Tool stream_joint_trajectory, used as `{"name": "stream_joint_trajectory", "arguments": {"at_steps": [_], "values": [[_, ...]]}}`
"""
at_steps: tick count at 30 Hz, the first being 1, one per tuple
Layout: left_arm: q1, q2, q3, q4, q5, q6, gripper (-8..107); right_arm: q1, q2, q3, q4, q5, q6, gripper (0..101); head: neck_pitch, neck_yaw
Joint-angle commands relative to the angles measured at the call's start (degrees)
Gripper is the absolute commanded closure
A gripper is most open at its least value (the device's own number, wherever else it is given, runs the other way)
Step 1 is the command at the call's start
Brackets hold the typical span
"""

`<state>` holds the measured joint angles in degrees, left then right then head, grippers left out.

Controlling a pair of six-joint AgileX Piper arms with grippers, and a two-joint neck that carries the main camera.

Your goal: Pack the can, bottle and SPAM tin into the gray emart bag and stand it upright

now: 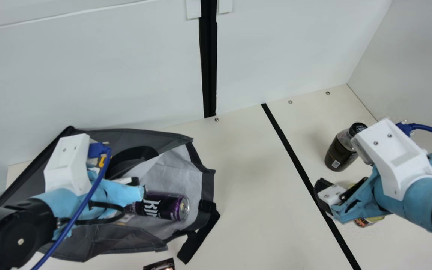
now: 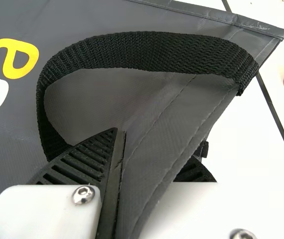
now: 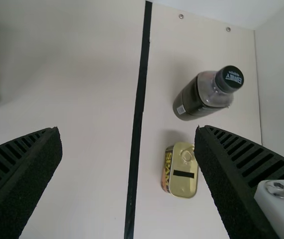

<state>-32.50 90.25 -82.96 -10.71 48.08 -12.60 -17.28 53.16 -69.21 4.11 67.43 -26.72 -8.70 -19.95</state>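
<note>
Clamping the gray bag (image 1: 103, 242) between the left gripper (image 1: 137, 183)'s fingers; holding the right gripper (image 1: 338, 192)'s fingers apart over the tabletop (image 1: 253, 187). Showing the can (image 1: 163, 207) in the bag's mouth, and the bottle (image 1: 339, 153) at far right, beyond the SPAM tin (image 3: 184, 184).

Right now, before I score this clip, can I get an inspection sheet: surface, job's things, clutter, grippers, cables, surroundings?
Surface: cream table crossed by a long black stripe.
Job's things: gray fabric bag lying open, purple-and-black metal can on its side in the bag's mouth; black-capped bottle with dark contents and small gold-lidded SPAM tin both standing outside.
Clutter: small dark object, cut off by the main view's bottom edge.
Grippers: left gripper shut on the bag's fabric; right gripper open above the table.
Cables: blue cable at the left wrist, another at the right.
Surroundings: white panels, black vertical strip.
</note>
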Motion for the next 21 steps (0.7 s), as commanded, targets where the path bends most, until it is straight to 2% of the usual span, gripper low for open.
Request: {"name": "stream_joint_trajectory", "arguments": {"at_steps": [1, 13, 21], "values": [[0.0, 0.0, 0.0, 0.0, 0.0, 0.0, 107, 0.74, -0.45, -0.37, -2.25, 0.46, 2.35, 6, -1.3, -0.05], [0.0, 0.0, 0.0, 0.0, 0.0, 0.0, 107, 5.01, -4.73, -1.44, -11.65, 2.47, 10.33, 6, -1.3, -0.05], [0.0, 0.0, 0.0, 0.0, 0.0, 0.0, 107, 5.54, -7.2, -0.9, -14.97, 2.47, 13.23, 6, -1.3, -0.05]]}}
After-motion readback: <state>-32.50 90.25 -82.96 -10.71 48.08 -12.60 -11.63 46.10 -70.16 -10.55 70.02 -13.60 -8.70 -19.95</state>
